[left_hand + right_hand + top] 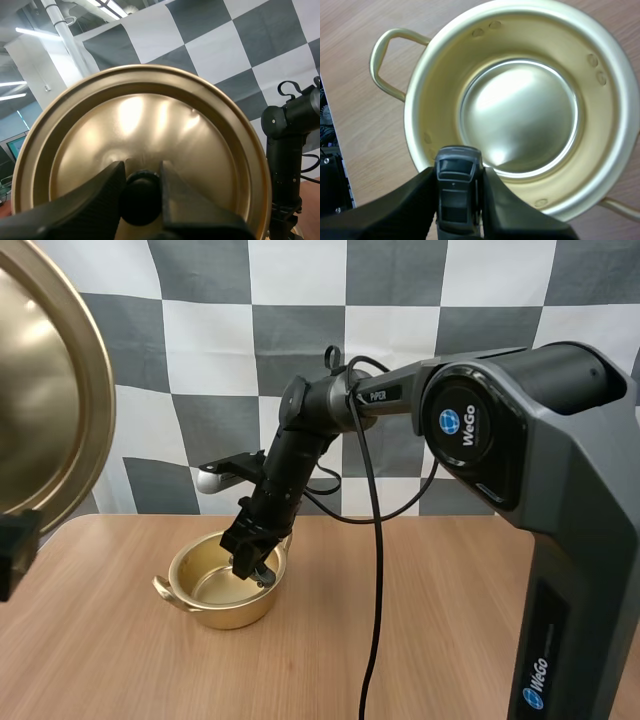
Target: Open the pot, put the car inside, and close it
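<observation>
Pot (222, 590): a gold two-handled pot, uncovered, stood on the table (450, 590) left of the middle and nearer the far edge than the near one; its floor was bare and shiny.
Lid (45, 390): gold, hung in the air above the table's left edge, tipped up on its side, well apart from the pot.
Left gripper (141, 192): the two black fingers pinched the lid's black knob (141, 200) between them.
Right gripper (255, 565): reached down to the right side of the pot's mouth, fingers clamped on the toy car.
Toy car (456, 192): dark grey, gripped by its sides between the right fingertips, one end sticking out past them; it sat over the pot's rim at the edge of the mouth, with the bare floor just beyond it.
Car and pot floor: whether they touched could not be told.
</observation>
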Available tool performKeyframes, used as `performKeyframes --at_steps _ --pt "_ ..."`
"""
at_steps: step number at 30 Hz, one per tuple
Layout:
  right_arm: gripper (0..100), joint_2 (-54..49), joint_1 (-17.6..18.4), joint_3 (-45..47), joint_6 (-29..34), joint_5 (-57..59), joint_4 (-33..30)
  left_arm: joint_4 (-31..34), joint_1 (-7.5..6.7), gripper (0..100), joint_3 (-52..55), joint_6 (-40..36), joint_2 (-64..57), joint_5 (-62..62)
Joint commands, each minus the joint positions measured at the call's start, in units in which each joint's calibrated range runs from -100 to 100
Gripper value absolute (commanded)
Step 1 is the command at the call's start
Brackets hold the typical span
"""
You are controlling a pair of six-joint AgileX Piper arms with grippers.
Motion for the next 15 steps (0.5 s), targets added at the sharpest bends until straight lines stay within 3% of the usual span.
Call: performKeyframes --at_steps 1,7,15 --pt "0 0.6 0.0 -2.2 0.0 0.0 0.2 -0.1 -0.03 0 1.0 0.0 0.0 0.0" --pt "0 3.5 0.0 -10.9 0.9 0.0 0.2 -0.3 -0.03 0 2.0 0.0 0.0 0.0" --pt "0 10.3 0.0 -15.5 1.7 0.0 0.2 -0.1 -0.03 0 2.0 0.0 0.0 0.0"
